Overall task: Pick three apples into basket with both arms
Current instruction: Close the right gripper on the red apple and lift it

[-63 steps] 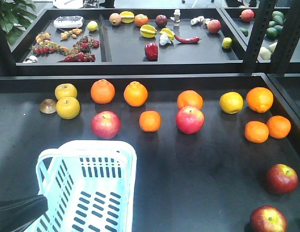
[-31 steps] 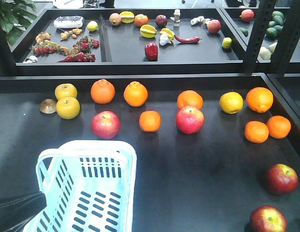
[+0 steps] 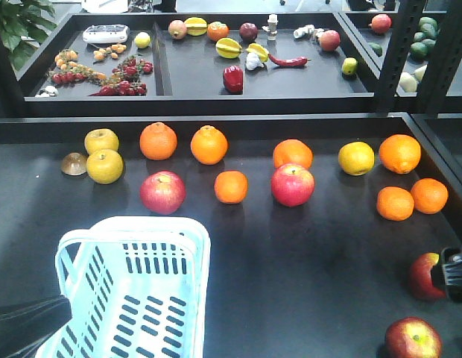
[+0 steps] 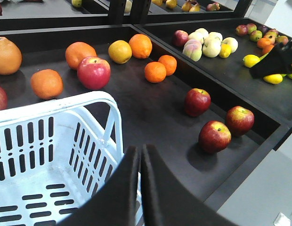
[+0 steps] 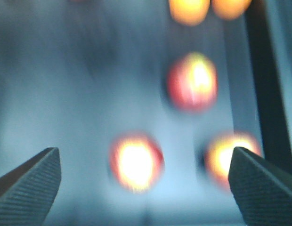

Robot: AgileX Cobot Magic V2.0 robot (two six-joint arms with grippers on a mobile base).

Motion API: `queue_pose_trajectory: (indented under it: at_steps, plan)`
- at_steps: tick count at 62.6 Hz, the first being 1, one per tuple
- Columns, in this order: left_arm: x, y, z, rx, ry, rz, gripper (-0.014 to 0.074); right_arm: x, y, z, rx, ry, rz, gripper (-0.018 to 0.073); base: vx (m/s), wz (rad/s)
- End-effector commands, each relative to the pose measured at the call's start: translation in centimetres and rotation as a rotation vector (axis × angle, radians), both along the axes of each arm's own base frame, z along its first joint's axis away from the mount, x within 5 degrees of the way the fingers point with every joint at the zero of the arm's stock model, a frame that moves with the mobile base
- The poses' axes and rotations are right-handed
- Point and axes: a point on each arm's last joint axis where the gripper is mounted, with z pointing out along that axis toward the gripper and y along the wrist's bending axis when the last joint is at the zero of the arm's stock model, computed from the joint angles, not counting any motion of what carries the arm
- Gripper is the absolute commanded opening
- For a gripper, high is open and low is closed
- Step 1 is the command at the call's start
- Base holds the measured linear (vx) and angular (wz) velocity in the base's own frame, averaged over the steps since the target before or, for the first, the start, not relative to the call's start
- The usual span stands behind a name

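Now, your left fingers (image 4: 118,197) are pressed together on nothing, at the edge of the basket (image 4: 66,101); your right fingers (image 5: 27,184) are spread wide and empty above three blurred apples (image 5: 135,162) at the right end of the surface (image 3: 305,268); two more red ones lie beyond the basket, among oranges (image 3: 231,186).
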Motion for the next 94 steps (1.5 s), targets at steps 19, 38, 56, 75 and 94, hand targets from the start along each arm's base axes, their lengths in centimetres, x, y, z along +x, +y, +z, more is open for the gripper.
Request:
queue_pose_trajectory:
  at_steps: [19, 38, 56, 75, 94]
  plan:
    - [0.3, 0.1, 1.0, -0.042, -0.028, 0.034, -0.0006, 6.3, 0.0, -4.3, 0.011, 0.292, -0.035, 0.0627, 0.0, 0.0]
    - [0.2, 0.1, 1.0, -0.041, -0.024, 0.028, -0.0006, 8.4, 0.4, -8.9, 0.043, 0.407, -0.043, 0.0617, 0.0, 0.0]
    - [0.2, 0.1, 1.0, -0.042, -0.024, 0.028, -0.0006, 9.2, 0.4, -11.7, 0.038, 0.482, -0.039, 0.0606, 0.0, 0.0]
    - [0.2, 0.1, 1.0, -0.042, -0.024, 0.028, -0.0006, 9.7, 0.4, -14.5, 0.039, 0.543, -0.046, 0.0597, 0.0, 0.0]
    - [0.2, 0.0, 1.0, -0.042, -0.02, 0.023, -0.0006, 9.9, 0.4, -16.2, 0.035, 0.583, -0.04, 0.0567, 0.0, 0.0]
